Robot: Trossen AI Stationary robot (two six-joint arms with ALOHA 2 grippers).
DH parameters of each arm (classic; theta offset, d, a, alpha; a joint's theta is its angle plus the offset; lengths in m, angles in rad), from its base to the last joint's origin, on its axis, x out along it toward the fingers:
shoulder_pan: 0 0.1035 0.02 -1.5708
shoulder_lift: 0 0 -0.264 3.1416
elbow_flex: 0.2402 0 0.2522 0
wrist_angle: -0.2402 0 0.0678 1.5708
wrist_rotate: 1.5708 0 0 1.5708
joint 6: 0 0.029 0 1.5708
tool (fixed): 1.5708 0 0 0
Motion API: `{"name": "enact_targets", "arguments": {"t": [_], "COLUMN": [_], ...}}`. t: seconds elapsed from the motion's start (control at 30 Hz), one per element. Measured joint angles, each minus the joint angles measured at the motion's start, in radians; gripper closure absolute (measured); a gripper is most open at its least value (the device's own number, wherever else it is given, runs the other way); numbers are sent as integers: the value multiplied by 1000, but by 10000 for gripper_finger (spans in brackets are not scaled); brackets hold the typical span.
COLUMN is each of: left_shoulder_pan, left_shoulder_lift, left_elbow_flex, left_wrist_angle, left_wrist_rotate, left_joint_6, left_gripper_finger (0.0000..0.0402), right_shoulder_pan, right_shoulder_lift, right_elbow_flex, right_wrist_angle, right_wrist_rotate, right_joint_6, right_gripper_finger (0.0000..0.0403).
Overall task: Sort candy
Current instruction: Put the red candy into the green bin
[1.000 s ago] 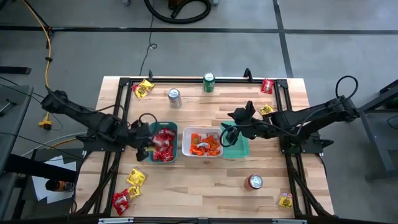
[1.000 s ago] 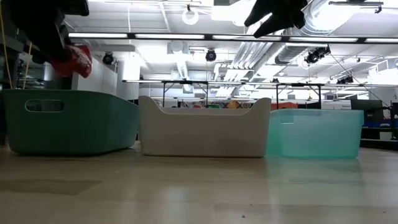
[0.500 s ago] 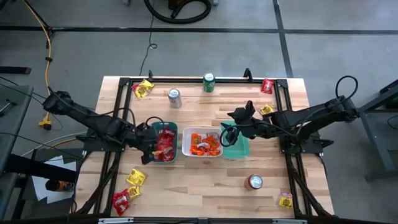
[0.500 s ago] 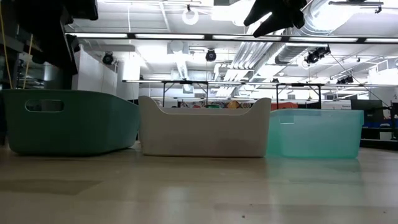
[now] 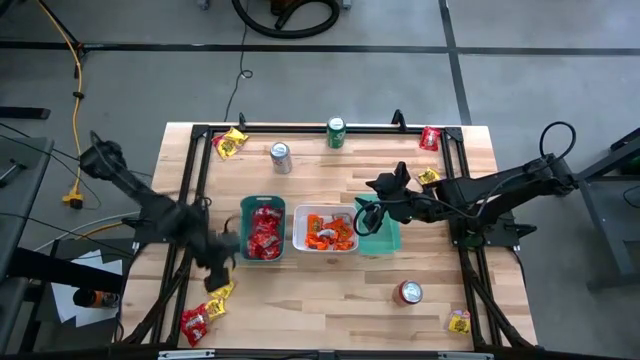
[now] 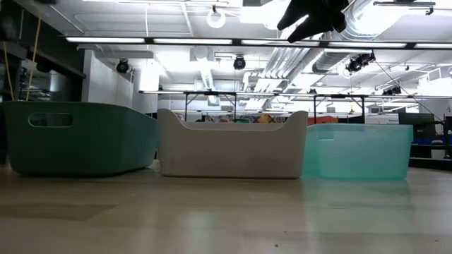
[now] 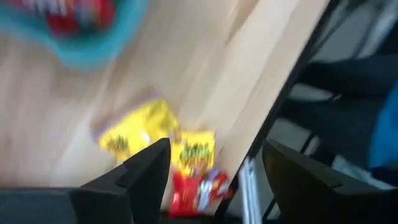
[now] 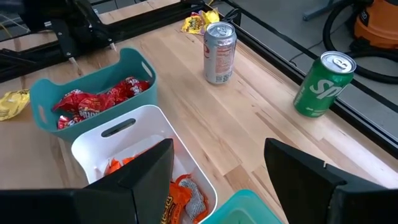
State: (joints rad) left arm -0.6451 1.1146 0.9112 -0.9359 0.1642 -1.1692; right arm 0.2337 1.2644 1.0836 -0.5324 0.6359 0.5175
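Red candy fills the dark teal bin (image 5: 263,228) and orange candy the white bin (image 5: 325,230); a pale teal bin (image 5: 382,232) stands to their right. My left gripper (image 5: 214,266) hangs open with nothing between its fingers, near the table's near left corner. It is over bare wood just short of two yellow packets (image 7: 130,135) (image 7: 196,150) and a red one (image 7: 196,193), which lie flat. My right gripper (image 5: 366,214) waits open above the pale teal bin's left end, holding nothing.
Loose candy lies at the far left (image 5: 230,143), the far right (image 5: 430,138), right of centre (image 5: 428,176) and the near right corner (image 5: 458,321). A silver can (image 5: 281,157), a green can (image 5: 336,132) and a red can (image 5: 408,292) stand upright. Black frame rails (image 5: 190,180) run along the table's sides.
My left gripper held a red packet above the dark teal bin, then opened and let it go. The packet no longer shows above the bin. The gripper then swung toward the table's near left corner, to the loose yellow and red packets.
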Motion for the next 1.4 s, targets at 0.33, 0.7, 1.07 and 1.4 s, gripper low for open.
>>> {"name": "enact_targets", "arguments": {"t": [0.33,0.7,1.07,1.4], "left_shoulder_pan": [-274,-359,-359,-354], "left_shoulder_lift": [317,463,561,454], "left_elbow_flex": [0,0,0,0], "left_wrist_angle": [71,194,209,155], "left_wrist_rotate": [228,271,266,208], "left_joint_6": [-391,-487,-346,-238], "left_gripper_finger": [161,161,182,386], "right_shoulder_pan": [0,-28,-40,-40], "right_shoulder_lift": [0,0,0,0], "right_elbow_flex": [0,0,0,0], "right_wrist_angle": [-16,-56,-56,-56], "right_wrist_rotate": [0,0,0,0], "right_joint_6": [-2,-2,-2,-2], "right_gripper_finger": [155,155,155,155]}}
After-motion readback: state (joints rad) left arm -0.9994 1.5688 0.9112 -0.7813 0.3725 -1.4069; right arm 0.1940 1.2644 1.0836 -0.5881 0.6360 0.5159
